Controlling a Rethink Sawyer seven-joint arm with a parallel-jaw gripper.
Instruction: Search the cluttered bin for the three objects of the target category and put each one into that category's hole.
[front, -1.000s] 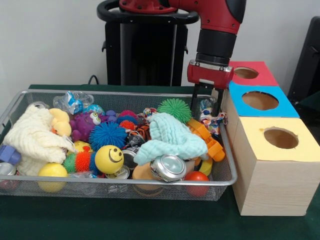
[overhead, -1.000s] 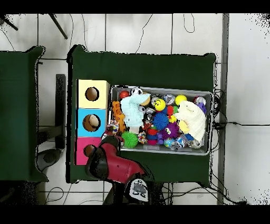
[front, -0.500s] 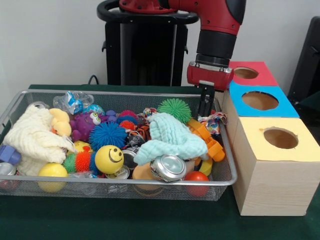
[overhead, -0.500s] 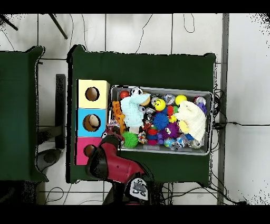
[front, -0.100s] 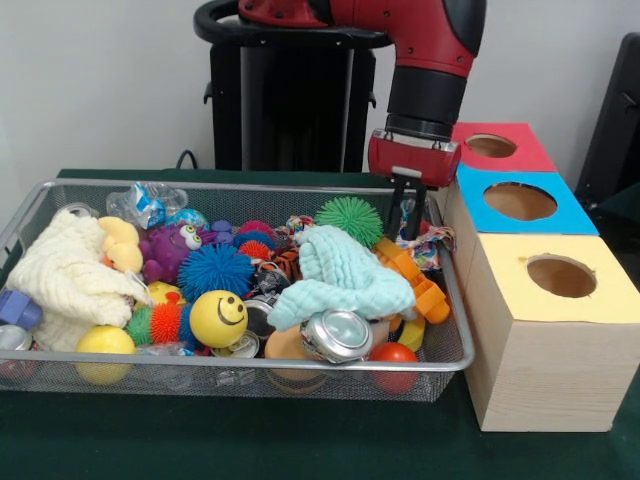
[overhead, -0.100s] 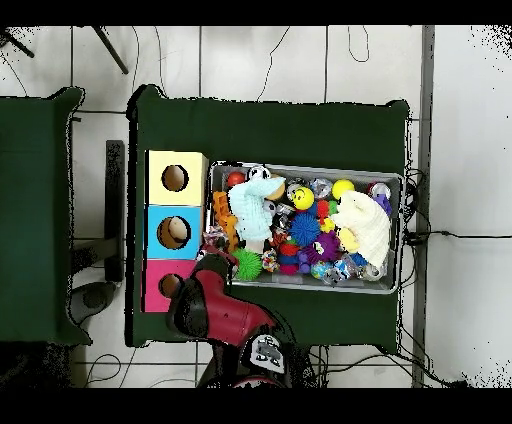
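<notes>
Front view: nearest in the wire bin (front, -0.100s: 230, 375) lie a crushed can (front, -0.100s: 337, 335) and a smiley ball (front, -0.100s: 218, 318). Farther back, at the bin's corner beside the blue box (front, -0.100s: 520, 205), the gripper's fingers are parted at a small multicoloured knotted toy (front, -0.100s: 427, 240), which looks soft and floppy, one end draping on the bin rim. The step appears to be the pick; next comes closing on the toy, lifting clear and carrying it to the matching hole.
</notes>
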